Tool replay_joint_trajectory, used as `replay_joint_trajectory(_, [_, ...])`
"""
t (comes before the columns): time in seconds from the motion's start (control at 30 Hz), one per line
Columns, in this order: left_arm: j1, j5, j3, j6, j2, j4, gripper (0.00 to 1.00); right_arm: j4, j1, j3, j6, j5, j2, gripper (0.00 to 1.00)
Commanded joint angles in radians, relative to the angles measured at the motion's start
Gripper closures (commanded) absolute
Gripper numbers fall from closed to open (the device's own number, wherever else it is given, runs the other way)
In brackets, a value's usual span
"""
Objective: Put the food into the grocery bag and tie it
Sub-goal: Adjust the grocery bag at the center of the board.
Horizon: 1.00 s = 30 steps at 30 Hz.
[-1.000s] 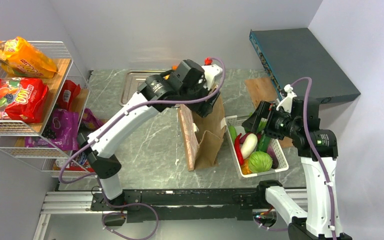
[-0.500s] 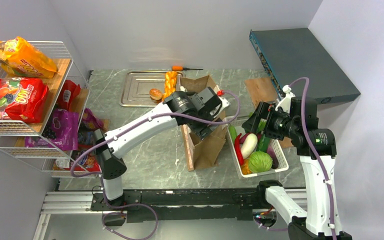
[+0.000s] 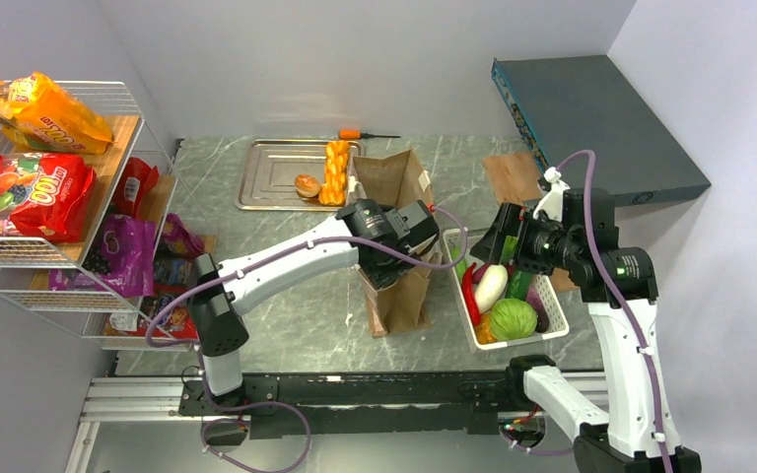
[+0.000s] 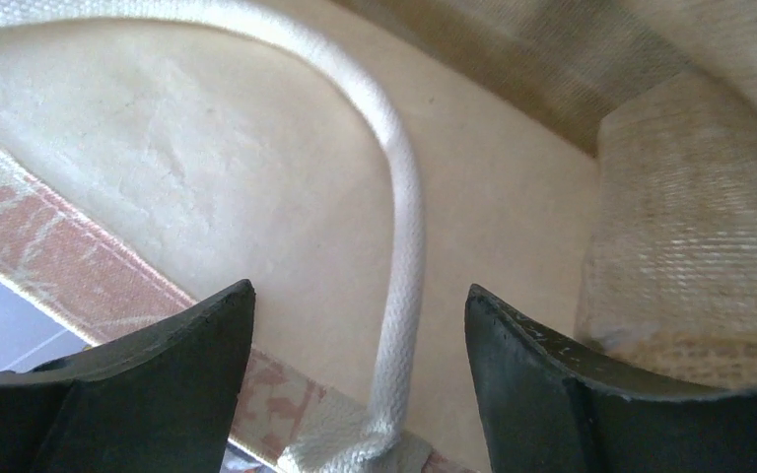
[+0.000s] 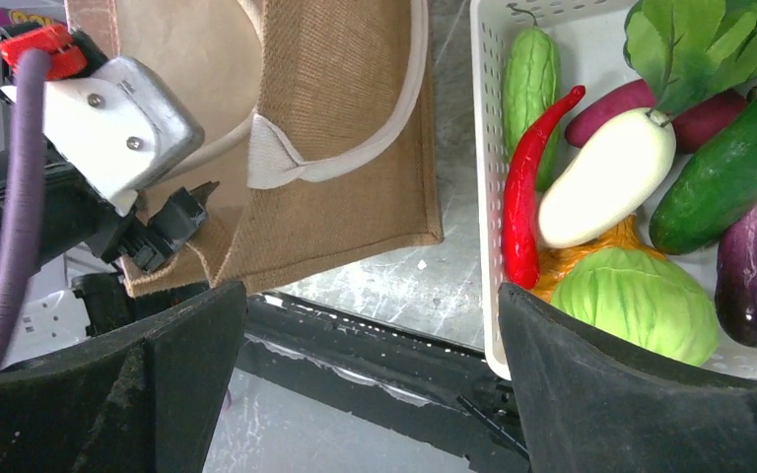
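The brown grocery bag (image 3: 409, 296) stands mid-table, and my left gripper (image 3: 384, 268) is dipped into its mouth. In the left wrist view that gripper (image 4: 360, 305) is open, with the bag's white loop handle (image 4: 404, 227) running loose between the fingers against the inner wall. My right gripper (image 3: 501, 236) hovers open and empty over the basket's left end; its wrist view shows the bag (image 5: 335, 148), a red chili (image 5: 527, 187) and a light green vegetable (image 5: 529, 89). An orange braided piece (image 3: 335, 169) lies on the far tray. Orange (image 3: 44, 108) and red (image 3: 25, 192) snack packets sit on the left rack.
The white basket (image 5: 483, 197) right of the bag also holds a white eggplant (image 5: 606, 177), a cucumber (image 5: 729, 168), a purple eggplant (image 5: 754, 266) and a cabbage (image 5: 631, 301). A metal tray (image 3: 271, 172) with a bun (image 3: 307, 184) lies behind. A wire rack (image 3: 108, 246) stands left, a dark box (image 3: 601, 118) at back right.
My left arm has swung from above the bag's far side down toward me into its mouth, its jaws spreading wider. The right gripper has barely moved.
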<state>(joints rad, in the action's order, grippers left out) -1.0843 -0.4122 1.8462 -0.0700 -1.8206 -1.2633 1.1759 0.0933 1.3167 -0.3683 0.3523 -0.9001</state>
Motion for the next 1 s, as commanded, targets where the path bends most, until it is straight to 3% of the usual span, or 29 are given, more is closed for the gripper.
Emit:
replay_joint_trajectory(0.0, [-0.019,-0.136,-0.079,0.028,0.055,-0.059,0.21,-0.007,0.02,0.004,0.017,-0.008,-0.004,0.0])
replay_joint_trajectory(0.07, [-0.023,-0.151,-0.097,0.025,0.055,-0.07,0.26,-0.007,0.029,0.003,0.02,-0.012,-0.006,0.0])
replay_joint_trajectory(0.17, [-0.028,-0.15,-0.094,0.018,0.049,-0.083,0.41,-0.007,0.038,0.002,0.022,-0.021,-0.007,0.0])
replay_joint_trajectory(0.3, [-0.036,-0.147,-0.059,0.013,0.039,-0.089,0.85,-0.007,0.045,-0.005,0.025,-0.033,-0.003,0.0])
replay_joint_trajectory(0.37, [-0.04,-0.144,-0.027,0.006,0.036,-0.091,0.99,-0.004,0.046,-0.007,0.026,-0.038,0.0,0.0])
replay_joint_trajectory(0.73, [-0.041,-0.117,0.232,-0.027,0.043,-0.088,1.0,-0.011,0.045,0.011,0.022,-0.037,0.01,0.0])
replay_joint_trajectory(0.97, [-0.04,-0.097,0.215,-0.066,0.105,-0.004,1.0,-0.107,0.046,0.036,-0.037,0.051,0.023,0.0])
